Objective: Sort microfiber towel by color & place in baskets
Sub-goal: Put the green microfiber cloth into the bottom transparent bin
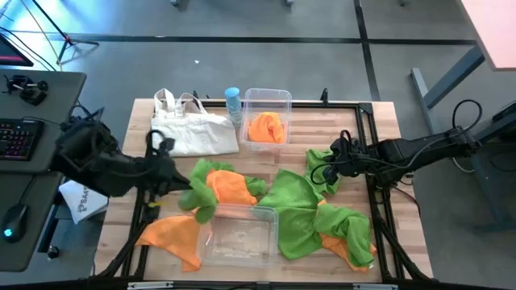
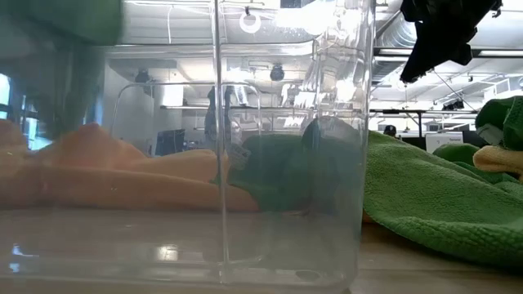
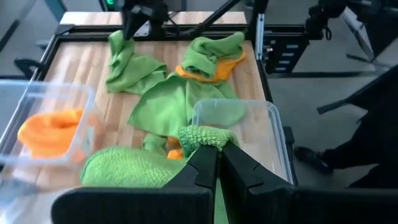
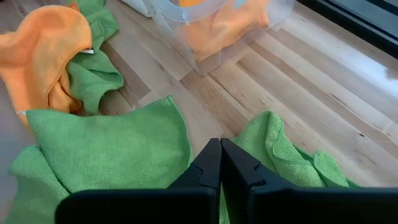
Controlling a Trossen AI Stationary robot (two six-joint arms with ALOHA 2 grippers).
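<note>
Left tool (image 1: 184, 197) sits at about 9 o'clock of the desk (image 1: 379, 121), fingers closed tight on a green towel (image 1: 201, 201). The left wrist view confirms it: a fold of the green towel (image 3: 202, 137) is pinched between the two dark fingers (image 3: 205, 168), held above the rim of the near basket (image 3: 273, 134).

Near basket (image 1: 238, 234), clear plastic, stands at 6 o'clock of the desk and looks empty in the high view (the low view looks straight through its wall (image 2: 286, 163)).

Far basket (image 1: 266, 117) stands at 12 o'clock and holds one orange towel (image 1: 267, 129).

Right tool (image 1: 326, 171) is at about 3 o'clock, over a crumpled green towel (image 1: 321, 165). In the right wrist view its fingers (image 4: 211, 165) are together with no gap; green cloth (image 4: 280, 149) lies directly beneath, but I cannot tell whether any of it is gripped.

Loose items on the desk:
- a large green towel (image 1: 298, 209) just right of the near basket, spread over orange cloth (image 1: 343, 246);
- an orange towel (image 1: 230, 189) at centre;
- another orange towel (image 1: 169, 234) at 7 o'clock, touching the near basket.

A white tote bag (image 1: 193, 129) and a blue bottle (image 1: 233, 103) lie at 11 o'clock, beside the far basket.
</note>
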